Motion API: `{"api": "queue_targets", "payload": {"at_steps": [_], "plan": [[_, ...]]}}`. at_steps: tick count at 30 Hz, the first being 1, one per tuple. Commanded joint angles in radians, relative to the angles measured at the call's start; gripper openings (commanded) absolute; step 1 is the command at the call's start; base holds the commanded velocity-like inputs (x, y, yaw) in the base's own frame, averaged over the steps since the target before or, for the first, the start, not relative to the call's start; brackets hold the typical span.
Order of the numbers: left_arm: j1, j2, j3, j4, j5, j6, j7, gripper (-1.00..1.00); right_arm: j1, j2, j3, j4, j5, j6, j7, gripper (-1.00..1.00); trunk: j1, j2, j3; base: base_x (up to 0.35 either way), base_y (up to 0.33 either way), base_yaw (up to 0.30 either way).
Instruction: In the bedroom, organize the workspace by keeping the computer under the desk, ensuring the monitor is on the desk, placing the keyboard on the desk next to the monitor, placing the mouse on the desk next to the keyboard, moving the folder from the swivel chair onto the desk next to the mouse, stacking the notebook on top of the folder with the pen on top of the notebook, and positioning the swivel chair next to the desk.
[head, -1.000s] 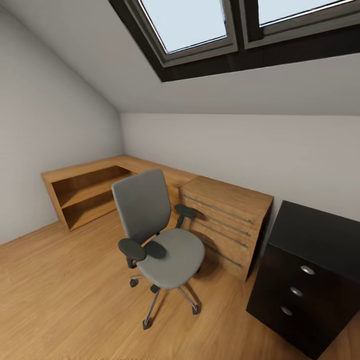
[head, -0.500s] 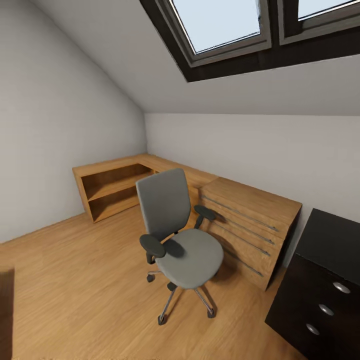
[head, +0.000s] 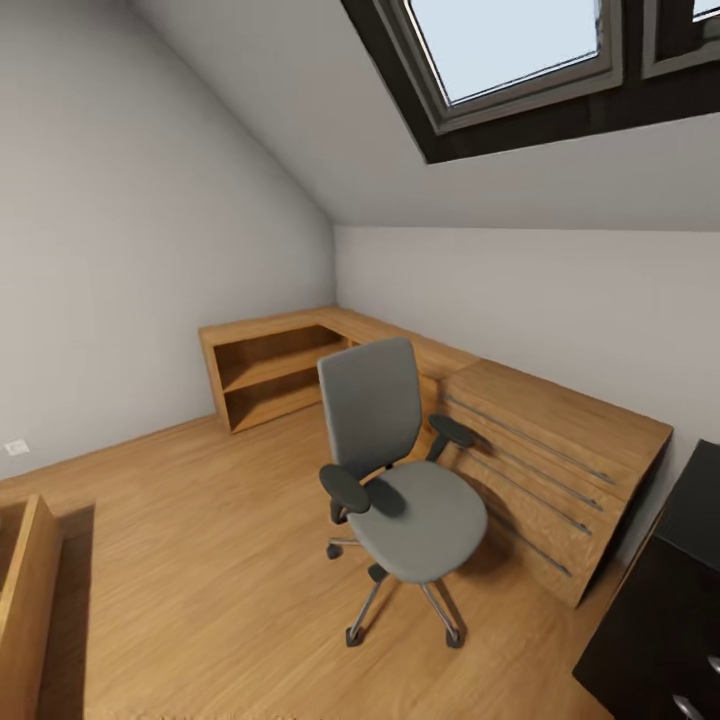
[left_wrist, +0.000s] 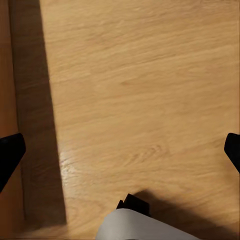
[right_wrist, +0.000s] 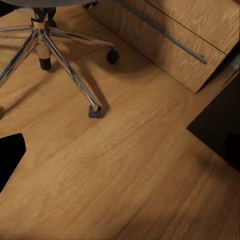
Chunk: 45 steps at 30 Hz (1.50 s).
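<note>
The swivel chair (head: 405, 490) stands on the wood floor in the head view, its grey seat bare and its back toward the corner shelf. Its chrome base (right_wrist: 60, 52) and castors show in the right wrist view. A corner of the black desk (head: 660, 640) with its dark drawer unit sits at the lower right. My left gripper (left_wrist: 120, 152) hangs open over bare floor. My right gripper (right_wrist: 120, 150) is open above the floor near the chair's castors. The computer, monitor, keyboard, mouse, folder, notebook and pen are out of view.
A light-wood chest of drawers (head: 555, 460) stands between the chair and the desk, against the far wall. A low wooden corner shelf (head: 270, 370) runs along the back. Another wooden piece (head: 25, 590) juts in at the lower left. Skylights (head: 510, 50) sit overhead.
The whole head view has swung left, so the chair, chest and desk sit further right in the picture. The wooden piece at the lower left has come into view. The chair itself stays put.
</note>
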Motion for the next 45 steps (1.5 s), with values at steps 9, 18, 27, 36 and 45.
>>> {"api": "queue_targets", "payload": {"at_steps": [9, 18, 27, 36, 45], "plan": [[0.001, 0.002, -0.004, -0.002, 0.007, -0.004, 0.003, 1.0, 0.0, 0.0, 0.009, 0.001, 0.0, 0.001, -0.009, 1.0, 0.0, -0.001, -0.001, 0.001, 0.0, 0.279], [0.001, -0.001, -0.004, -0.002, 0.006, -0.004, 0.003, 1.0, 0.0, -0.011, 0.011, 0.003, 0.003, 0.002, -0.007, 1.0, 0.0, -0.001, -0.001, 0.195, -0.006, 0.113], [0.001, -0.001, -0.004, -0.002, 0.005, -0.003, 0.003, 1.0, 0.0, -0.043, 0.011, 0.002, 0.003, 0.001, -0.007, 1.0, 0.0, -0.001, -0.001, 0.075, -0.005, 0.008], [0.001, 0.002, -0.004, -0.002, 0.006, -0.003, 0.003, 1.0, 0.0, -0.042, 0.013, 0.0, 0.005, 0.001, -0.007, 1.0, 0.0, -0.001, -0.001, 0.004, 0.0, 0.0], [0.001, 0.002, -0.004, -0.002, 0.007, -0.002, 0.003, 1.0, 0.0, -0.024, 0.015, -0.001, 0.004, 0.001, 0.004, 1.0, 0.0, -0.001, 0.003, 0.0, 0.0, 0.045]]}}
